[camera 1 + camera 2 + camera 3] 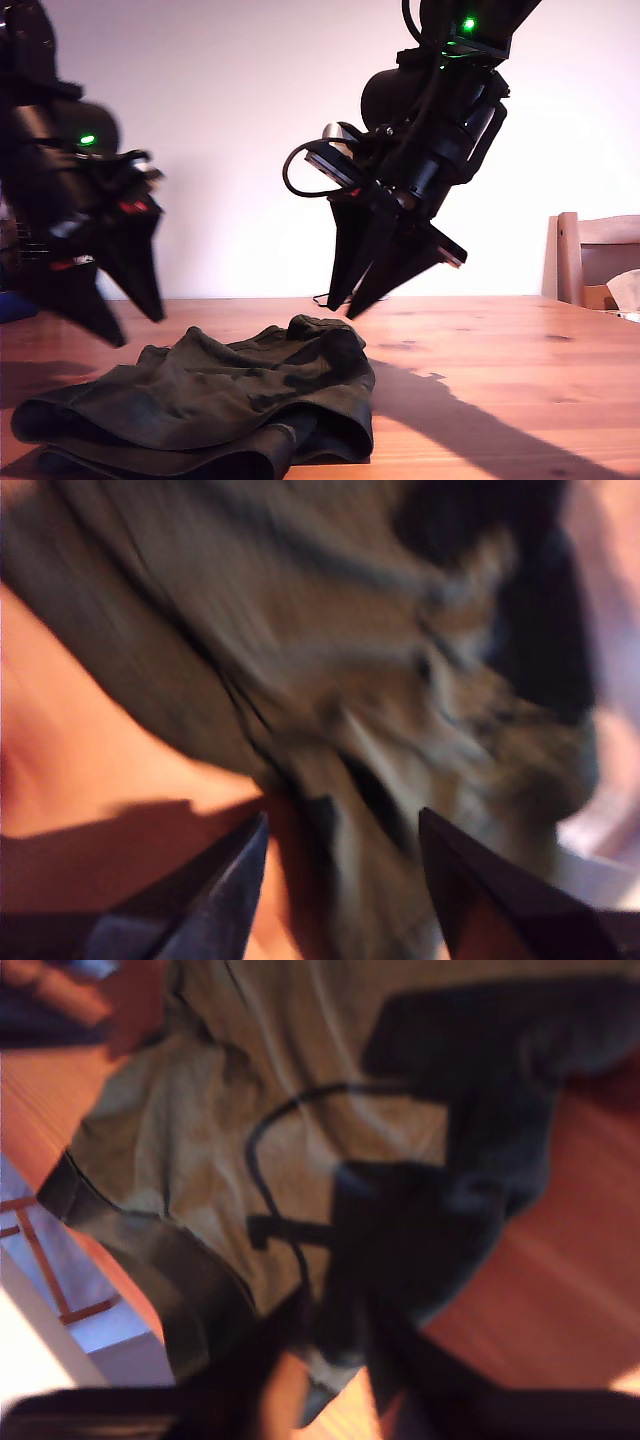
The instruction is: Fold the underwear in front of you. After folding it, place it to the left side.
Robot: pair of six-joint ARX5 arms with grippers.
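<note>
underwear (pixel 215 405) | dark olive-green cloth, crumpled and bunched | lying on wooden table, exterior view's lower left

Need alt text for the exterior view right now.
Dark olive underwear lies crumpled on a wooden table, with two black robot arms hovering above it, end effectors pointing down and holding nothing. A wooden chair stands at the exterior view's right edge.

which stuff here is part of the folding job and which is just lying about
Part of the job:
- underwear, bunched on the table
- two grippers hanging above it, both away from the cloth; I can't tell from the blurred wrist views which is first or second

Just lying about:
- wooden chair at the exterior view's right
- blue thing at that view's left edge, too cut off to name
</note>
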